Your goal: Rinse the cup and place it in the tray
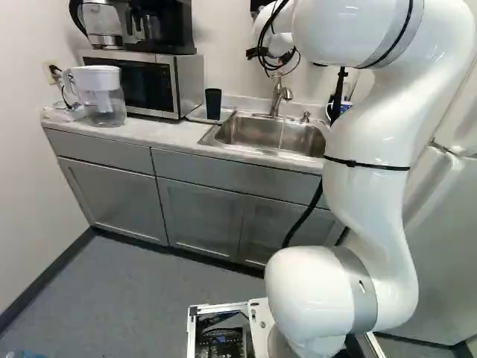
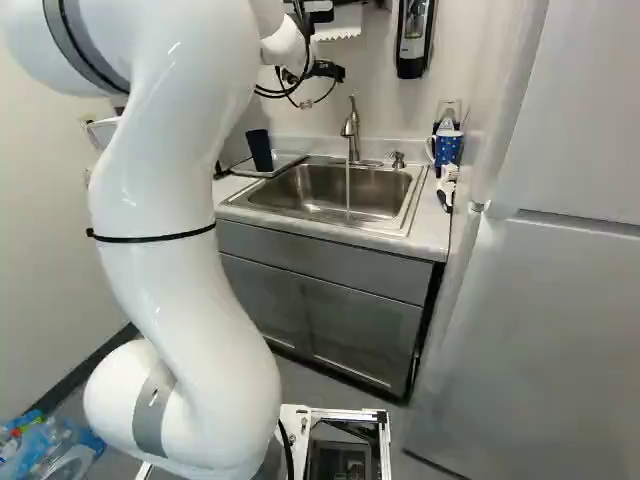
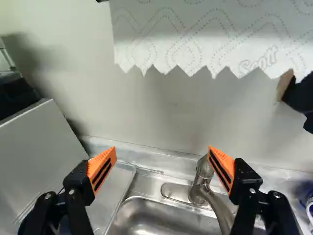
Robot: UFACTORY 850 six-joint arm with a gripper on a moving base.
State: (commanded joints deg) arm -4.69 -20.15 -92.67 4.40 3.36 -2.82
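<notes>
From my station I count one dark cup (image 1: 213,104), one blue mug (image 2: 447,149), one tray (image 2: 285,166), one sink (image 2: 330,188), one faucet (image 2: 350,132), one soap pump (image 2: 398,160), one microwave (image 1: 134,86), one water pitcher (image 1: 97,97), one wall dispenser (image 2: 413,35) and one fridge (image 2: 550,320); I make it three cabinet doors (image 1: 112,198) in the left base view, and the bottles (image 2: 45,445) are too bunched for me to number

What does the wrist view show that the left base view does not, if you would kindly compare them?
Only the wrist view: the scalloped paper towel and the orange pads of the open end effector.
Only the left base view: the water pitcher, cabinets and floor.
Both: the sink, faucet, tray and microwave.
</notes>
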